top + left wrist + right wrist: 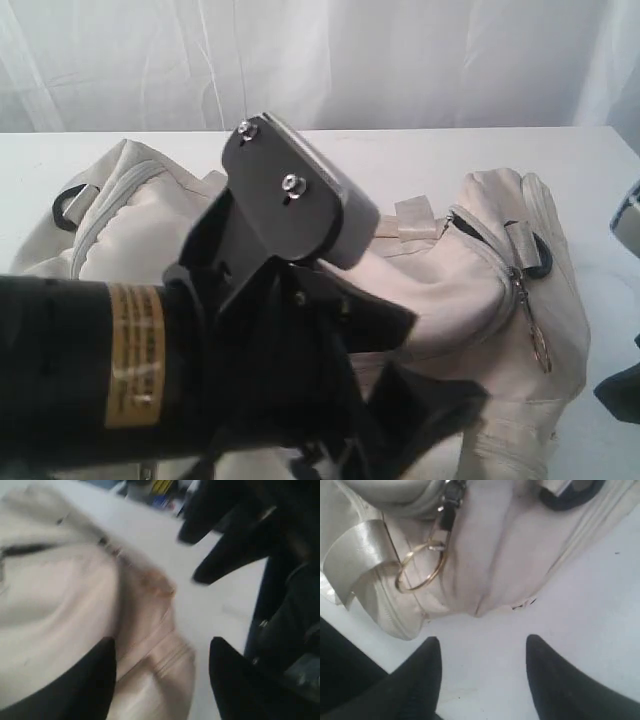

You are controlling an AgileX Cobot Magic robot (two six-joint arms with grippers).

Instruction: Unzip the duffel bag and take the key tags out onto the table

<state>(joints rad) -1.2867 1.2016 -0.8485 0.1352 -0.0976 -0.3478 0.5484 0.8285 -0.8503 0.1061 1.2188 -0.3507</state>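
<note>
Backdrop: white curtain [320,60] behind a white desk [420,150].
Bag: your one duffel bag [500,270] lies on the desk, with the left arm hiding most of its top.
Left hand [162,650]: fingers apart over the bag's edge, gripping nothing.
Right hand [483,642]: fingers apart above bare desk, just beside the bag's end and its gold zipper ring [417,572].
Progress: early, I judge. You cannot tell whether the main zip is undone, and the unloading remains.
Count: one bag, two hands, one gold ring, and no key tags in view.
</note>
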